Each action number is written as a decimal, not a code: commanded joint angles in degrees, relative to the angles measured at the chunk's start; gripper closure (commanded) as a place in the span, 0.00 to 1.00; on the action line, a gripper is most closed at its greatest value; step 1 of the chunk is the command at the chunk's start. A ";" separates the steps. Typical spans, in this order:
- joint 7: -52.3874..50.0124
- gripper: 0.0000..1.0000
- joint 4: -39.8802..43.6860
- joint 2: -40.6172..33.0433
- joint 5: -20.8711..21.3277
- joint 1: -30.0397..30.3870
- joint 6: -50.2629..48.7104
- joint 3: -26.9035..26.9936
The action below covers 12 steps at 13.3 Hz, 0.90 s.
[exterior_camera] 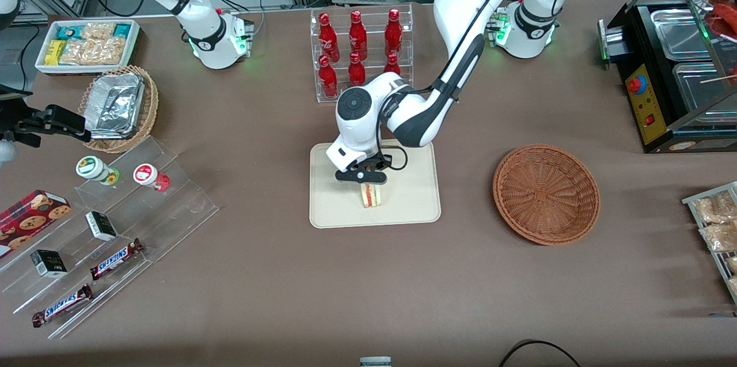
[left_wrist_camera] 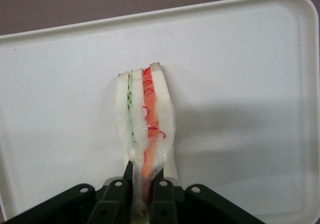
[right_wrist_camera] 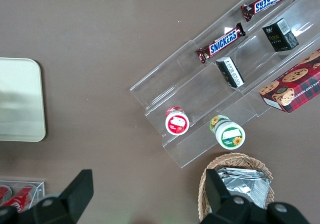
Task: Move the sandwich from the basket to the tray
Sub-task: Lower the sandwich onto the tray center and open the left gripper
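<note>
The sandwich [exterior_camera: 372,195] is held upright on the tray [exterior_camera: 414,205], pinched between the fingers [left_wrist_camera: 162,196] of the end effector [exterior_camera: 368,181]. The wicker basket [exterior_camera: 546,194] is seen beside the tray, toward the working arm's end of the table [exterior_camera: 288,286].

One sandwich [exterior_camera: 372,195], one tray [exterior_camera: 420,205], one reddish basket [exterior_camera: 546,194], one gripper [exterior_camera: 368,181] over the tray. Six red bottles [exterior_camera: 357,51] in a clear rack; two Snickers bars [exterior_camera: 116,258]; two small dark boxes [exterior_camera: 101,225]; two round-lidded cups [exterior_camera: 97,169]. One cookie box [exterior_camera: 29,216], one foil-filled wicker basket [exterior_camera: 120,108], one white snack bin [exterior_camera: 86,44].
</note>
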 commanded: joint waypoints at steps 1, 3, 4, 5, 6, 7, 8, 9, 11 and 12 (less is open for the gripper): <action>-1.95 0.25 1.19 0.92 0.98 -0.95 -0.03 0.76; -1.78 0.01 1.01 0.75 0.99 -1.39 -0.12 0.85; -1.78 0.01 1.10 0.57 0.99 -1.39 -0.20 0.93; -1.87 0.01 1.18 0.14 0.90 -1.30 -0.47 1.02; -1.87 0.01 1.27 -0.56 0.90 -1.13 -0.82 1.02; -1.95 0.01 1.27 -1.88 0.90 -0.78 -1.60 1.11; -2.13 0.01 1.36 -3.54 0.55 -0.60 -3.35 1.28; -3.35 0.01 1.53 -5.39 0.11 0.79 -5.02 1.55; -6.34 0.01 1.45 -9.08 0.11 2.47 -7.05 1.55; -6.52 0.01 1.54 -10.66 -0.07 3.70 -8.37 1.55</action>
